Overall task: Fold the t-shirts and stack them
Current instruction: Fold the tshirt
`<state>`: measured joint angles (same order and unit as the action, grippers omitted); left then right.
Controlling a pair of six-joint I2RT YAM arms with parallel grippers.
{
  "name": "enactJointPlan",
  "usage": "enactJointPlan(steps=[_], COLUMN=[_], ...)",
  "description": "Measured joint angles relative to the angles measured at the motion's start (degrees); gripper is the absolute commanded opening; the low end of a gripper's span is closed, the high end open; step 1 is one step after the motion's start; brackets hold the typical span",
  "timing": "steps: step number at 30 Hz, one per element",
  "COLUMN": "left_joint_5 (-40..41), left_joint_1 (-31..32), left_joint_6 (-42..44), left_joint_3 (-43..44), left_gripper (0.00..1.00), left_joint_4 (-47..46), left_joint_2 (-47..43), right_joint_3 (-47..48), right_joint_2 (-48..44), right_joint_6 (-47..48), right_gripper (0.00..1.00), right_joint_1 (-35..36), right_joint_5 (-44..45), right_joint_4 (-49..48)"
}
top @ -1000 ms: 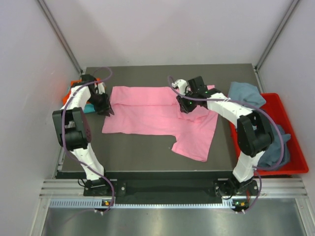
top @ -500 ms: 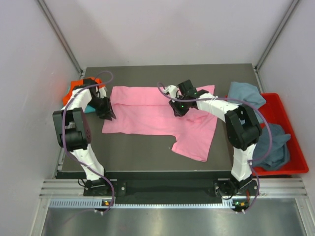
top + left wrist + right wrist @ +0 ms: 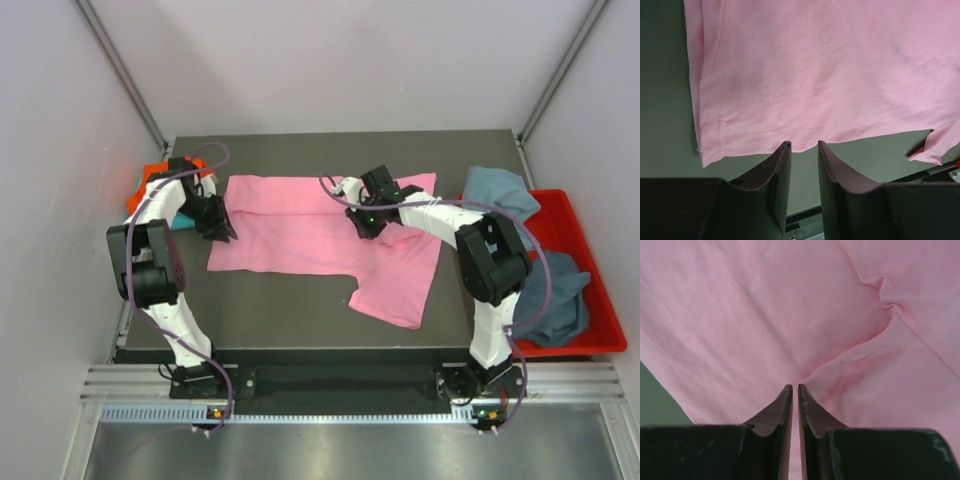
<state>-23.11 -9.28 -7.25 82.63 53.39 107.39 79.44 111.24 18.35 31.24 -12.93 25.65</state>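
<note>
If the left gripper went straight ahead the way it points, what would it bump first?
The left gripper points at the edge of the pink t-shirt, so it would probably meet that first. It might scrape the table instead, since its height is hard to judge.

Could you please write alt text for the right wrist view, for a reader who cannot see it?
The right claw, its two dark jaws nearly together, is just above a raised fold of a pink t-shirt that fills almost the whole view. A sliver of dark green table shows at the lower left.
</note>
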Motion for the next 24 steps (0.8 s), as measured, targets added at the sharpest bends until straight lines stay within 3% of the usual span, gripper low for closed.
enactJointPlan(steps=[14, 24], left_joint_5=[-0.02, 0.00], left_joint_1=[0.00, 0.00], left_joint_6=[-0.15, -0.17], left_joint_3=[0.20, 0.20], left_gripper=[0.33, 0.32], left_joint_4=[0.00, -0.04], left_joint_2=[0.00, 0.00], right_joint_3=[-0.31, -0.22], right_joint_2=[2.75, 2.82], right_joint_6=[1.66, 1.51], right_gripper=[0.00, 0.00], right_joint_1=[0.00, 0.00], right_joint_5=[2.27, 2.32], right_joint_4=[-0.85, -1.01])
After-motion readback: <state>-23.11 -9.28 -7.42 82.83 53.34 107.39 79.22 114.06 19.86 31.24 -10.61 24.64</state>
